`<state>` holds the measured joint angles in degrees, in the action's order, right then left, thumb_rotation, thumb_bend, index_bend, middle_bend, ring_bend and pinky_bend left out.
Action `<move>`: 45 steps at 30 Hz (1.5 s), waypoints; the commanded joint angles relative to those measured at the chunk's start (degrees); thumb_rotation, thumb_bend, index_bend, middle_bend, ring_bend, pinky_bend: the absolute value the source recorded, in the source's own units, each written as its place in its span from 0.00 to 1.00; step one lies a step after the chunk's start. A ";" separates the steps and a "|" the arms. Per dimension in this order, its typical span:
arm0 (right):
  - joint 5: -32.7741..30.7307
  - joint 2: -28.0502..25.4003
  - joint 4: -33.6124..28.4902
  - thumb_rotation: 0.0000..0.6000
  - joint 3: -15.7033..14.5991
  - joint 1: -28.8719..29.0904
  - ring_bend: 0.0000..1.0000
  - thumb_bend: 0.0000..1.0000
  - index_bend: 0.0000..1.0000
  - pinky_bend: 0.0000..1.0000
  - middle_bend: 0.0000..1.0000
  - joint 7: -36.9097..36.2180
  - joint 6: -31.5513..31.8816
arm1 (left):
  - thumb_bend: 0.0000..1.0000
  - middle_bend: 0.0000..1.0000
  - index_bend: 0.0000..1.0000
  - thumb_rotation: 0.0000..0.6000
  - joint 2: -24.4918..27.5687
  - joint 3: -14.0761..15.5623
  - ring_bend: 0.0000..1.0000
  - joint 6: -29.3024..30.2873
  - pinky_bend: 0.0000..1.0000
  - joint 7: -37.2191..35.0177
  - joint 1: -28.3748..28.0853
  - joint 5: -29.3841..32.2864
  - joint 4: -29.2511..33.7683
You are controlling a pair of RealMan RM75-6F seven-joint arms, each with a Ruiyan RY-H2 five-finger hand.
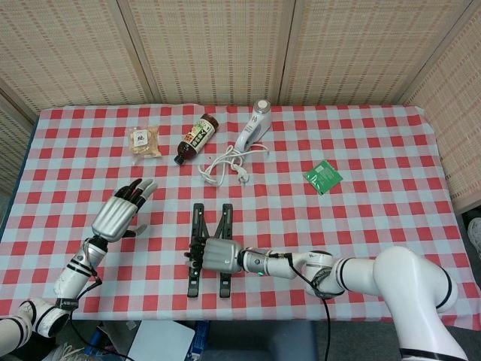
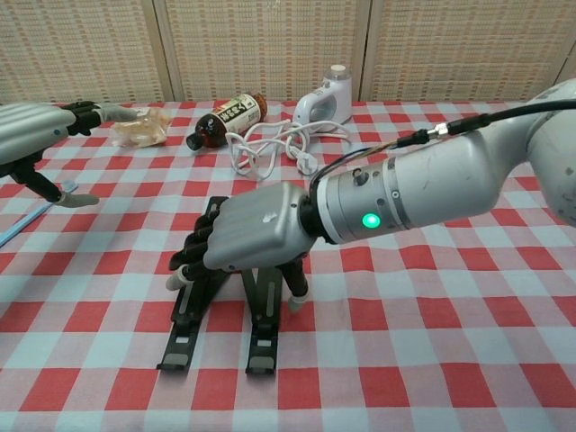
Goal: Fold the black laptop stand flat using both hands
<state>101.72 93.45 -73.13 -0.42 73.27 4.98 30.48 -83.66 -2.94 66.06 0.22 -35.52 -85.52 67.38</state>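
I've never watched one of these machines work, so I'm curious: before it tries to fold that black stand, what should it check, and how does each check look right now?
1. Right hand on the black laptop stand: ok, fingers draped over its left rail.
2. Firm grip there: cannot tell, the hand hides the contact.
3. Left hand on the stand: not ok, it hovers well to the left, fingers spread, holding nothing.
4. Stand folded flat: not ok, its rails are splayed apart.
5. Room around the stand: ok, the white cord and bottle lie farther back.
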 commanded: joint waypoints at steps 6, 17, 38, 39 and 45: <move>0.30 1.43 2.15 1.00 -1.49 2.38 0.00 0.00 0.00 0.00 0.00 -2.58 -1.00 | 0.22 0.00 0.00 1.00 -0.07 -0.14 0.00 0.21 0.20 -1.19 0.44 -0.19 -1.12; -1.02 2.05 3.48 1.00 -1.83 6.21 0.00 0.00 0.00 0.00 0.00 -5.55 -4.27 | 0.22 0.00 0.00 1.00 -0.42 -0.60 0.00 0.17 0.20 -2.11 0.52 -0.29 -2.09; 0.79 3.85 6.99 1.00 -4.64 6.41 0.05 0.10 0.33 0.00 0.41 -11.20 3.73 | 0.22 0.00 0.00 1.00 -1.06 -0.22 0.00 0.22 0.19 -3.11 0.93 -1.16 -3.61; 0.98 3.86 7.11 1.00 -4.81 6.24 0.07 0.12 0.35 0.00 0.43 -11.53 4.41 | 0.22 0.00 0.00 1.00 -1.09 -0.21 0.00 0.22 0.19 -3.05 0.92 -1.22 -3.57; 1.91 3.73 8.08 1.00 -5.57 5.33 0.13 0.17 0.43 0.00 0.50 -12.87 7.94 | 0.22 0.00 0.00 1.00 -1.17 -0.22 0.00 -0.12 0.19 -2.44 0.71 -1.37 -3.16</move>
<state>103.40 97.25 -65.27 -5.76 78.82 -7.62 38.03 -84.83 -3.15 65.99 -2.27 -34.78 -86.89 64.19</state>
